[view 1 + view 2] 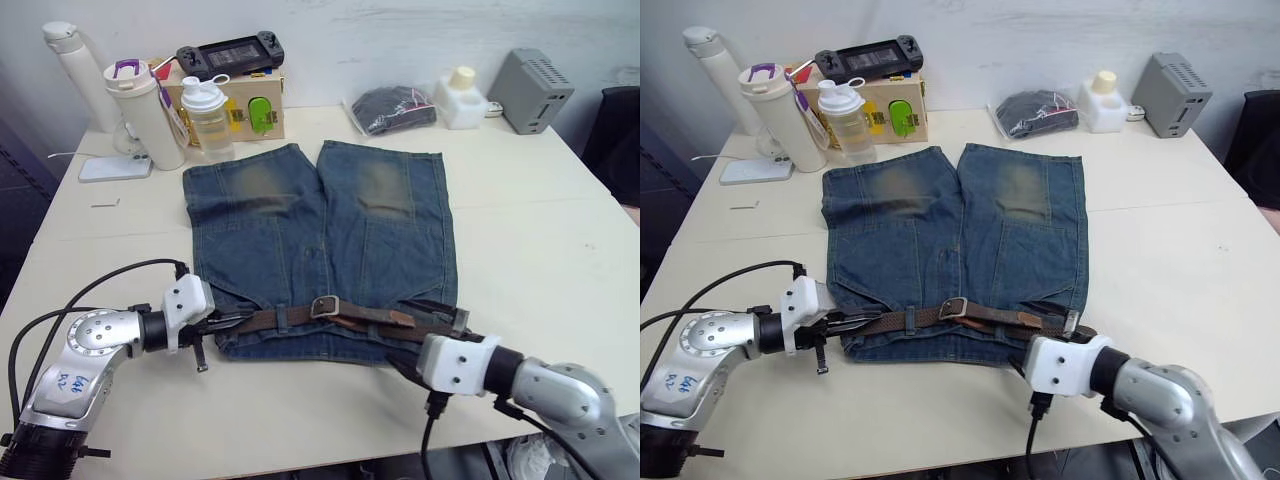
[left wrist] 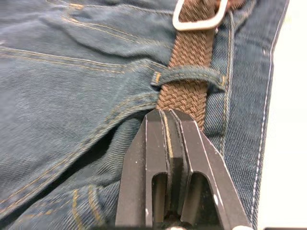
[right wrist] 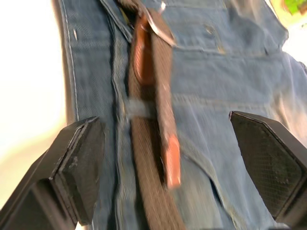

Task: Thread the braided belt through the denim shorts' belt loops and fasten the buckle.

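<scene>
The denim shorts (image 1: 320,230) lie flat on the table with the waistband nearest me. The braided belt (image 1: 275,319) runs along the waistband. Its silver buckle (image 1: 324,306) sits near the middle and its brown leather tip (image 1: 400,318) lies loose to the right. My left gripper (image 1: 232,320) is shut at the waistband's left end. Its fingertips (image 2: 168,120) rest against the belt just short of a belt loop (image 2: 189,74). My right gripper (image 3: 168,158) is open wide over the waistband's right part, straddling the belt and its leather tip (image 3: 171,160) without touching them.
Along the far table edge stand a white thermos (image 1: 75,70), a tumbler (image 1: 145,110), a shaker bottle (image 1: 210,115), a box with a game controller (image 1: 232,52), a black bundle in a clear bag (image 1: 392,108), a white container (image 1: 462,98) and a grey box (image 1: 530,90).
</scene>
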